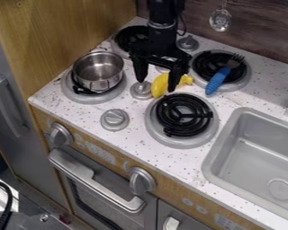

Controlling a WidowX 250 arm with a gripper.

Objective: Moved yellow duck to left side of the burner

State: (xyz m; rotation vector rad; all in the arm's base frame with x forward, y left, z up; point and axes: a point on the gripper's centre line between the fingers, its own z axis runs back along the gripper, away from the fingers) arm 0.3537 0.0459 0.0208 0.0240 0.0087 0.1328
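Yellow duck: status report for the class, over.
Black two-finger gripper open, fingers either side of yellow toy duck. Duck just behind nearest black-coil burner. Round grey knob right beside duck.

Metal pot [99, 72]: upright, left side of speckled white countertop [170, 164]. Blue-handled fork [217, 81]: right of the pot, tines toward the far side. Slotted metal utensil [220, 20]: hanging at the far wall [260, 33]. Gray sink [222, 155]: recessed into the right side. Oven handle [95, 180]: near side, at the front.
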